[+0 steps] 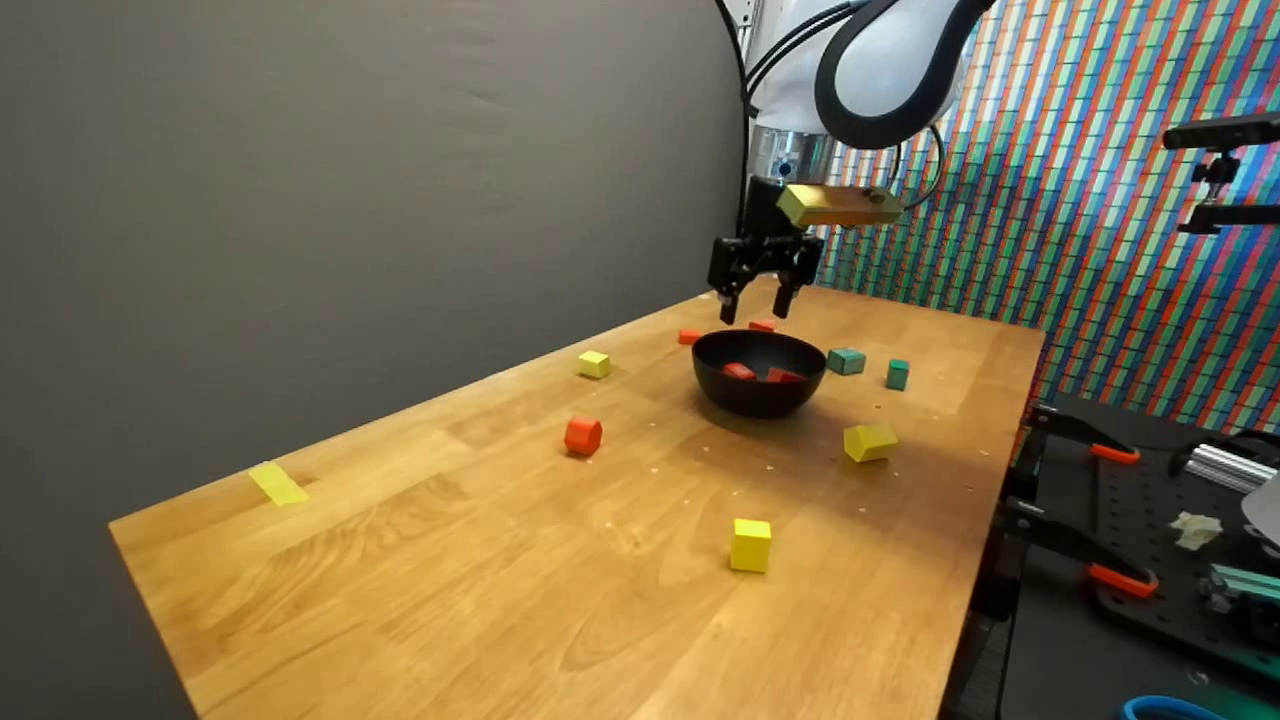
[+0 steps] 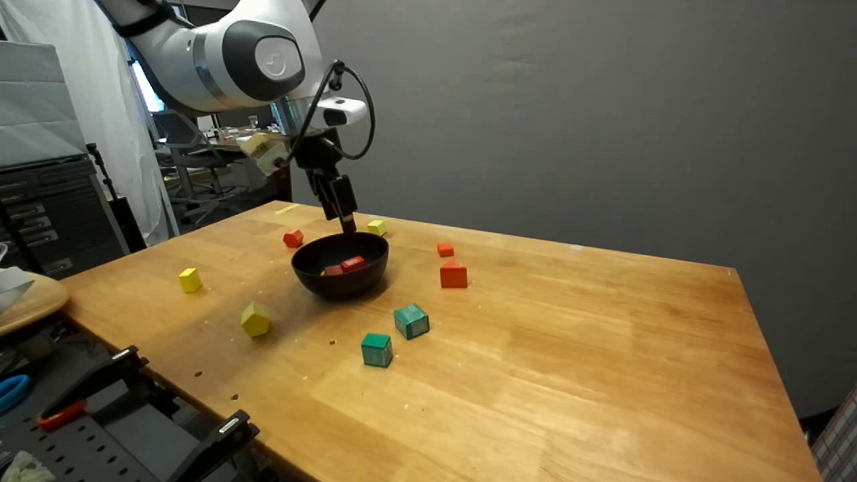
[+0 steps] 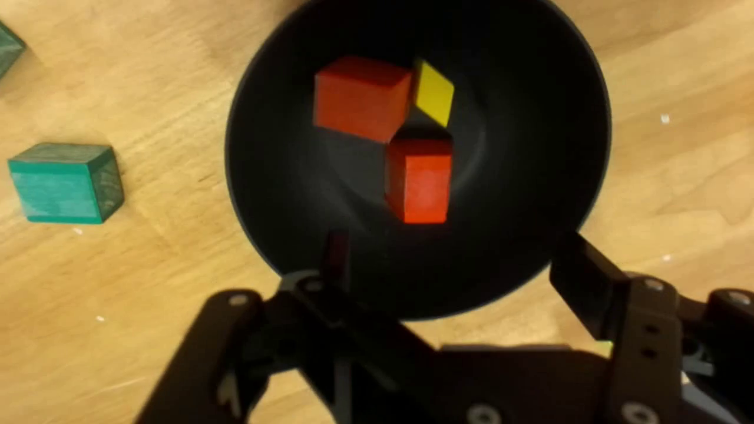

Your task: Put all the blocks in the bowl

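Because the gripper (image 1: 755, 312) hangs above the black bowl (image 2: 340, 289), near its rim, with its fingers (image 3: 589, 282) spread wide and nothing between them, I'd guess it is between loads and due to fetch another block. Three pieces are inside the bowl as I look: a red block (image 3: 360, 103), a second red block (image 3: 427, 188) just beside it, and a yellow block (image 3: 435, 95). I count eight more outside, so the job seems well short of half done. A pair of teal blocks (image 1: 846, 361) sits near the bowl; two loose red blocks (image 2: 453, 276) lie to its right in an exterior view, while an orange-red block (image 2: 293, 238) and three yellow blocks (image 1: 870, 443) are scattered around its other sides. What's called for next, to my mind, is rising clear of the bowl, settling over one loose block, perhaps the nearer teal, and squaring the fingers to its flat faces before going down to pinch it and carry it back over the bowl.
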Controlling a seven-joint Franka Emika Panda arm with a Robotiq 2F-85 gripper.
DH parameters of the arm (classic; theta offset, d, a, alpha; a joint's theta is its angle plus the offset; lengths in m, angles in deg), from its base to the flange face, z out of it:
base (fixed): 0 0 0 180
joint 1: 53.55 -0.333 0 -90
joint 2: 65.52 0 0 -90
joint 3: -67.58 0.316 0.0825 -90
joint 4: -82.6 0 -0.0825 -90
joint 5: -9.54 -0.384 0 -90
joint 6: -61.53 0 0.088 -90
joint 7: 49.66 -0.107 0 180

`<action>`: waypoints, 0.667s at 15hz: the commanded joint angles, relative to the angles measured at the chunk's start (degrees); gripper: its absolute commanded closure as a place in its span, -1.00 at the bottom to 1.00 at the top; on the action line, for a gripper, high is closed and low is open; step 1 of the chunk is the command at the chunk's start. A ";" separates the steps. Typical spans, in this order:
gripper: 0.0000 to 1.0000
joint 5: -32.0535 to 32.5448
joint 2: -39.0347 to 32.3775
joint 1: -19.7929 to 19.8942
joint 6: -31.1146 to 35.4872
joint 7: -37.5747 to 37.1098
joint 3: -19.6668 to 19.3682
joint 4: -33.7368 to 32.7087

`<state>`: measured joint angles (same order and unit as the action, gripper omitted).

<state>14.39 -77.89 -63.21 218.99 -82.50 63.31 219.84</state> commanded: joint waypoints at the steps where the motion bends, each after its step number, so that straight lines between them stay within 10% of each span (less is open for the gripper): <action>1: -1.00 9.82 3.53 -3.18 5.13 -13.53 -5.09 1.04; 6: -1.00 26.98 -4.16 -6.06 3.51 -29.86 -11.80 -10.40; 10: -1.00 24.52 -3.42 -4.76 3.70 -27.04 -10.13 -9.00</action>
<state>38.91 -81.44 -68.03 222.69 -109.57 53.19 210.73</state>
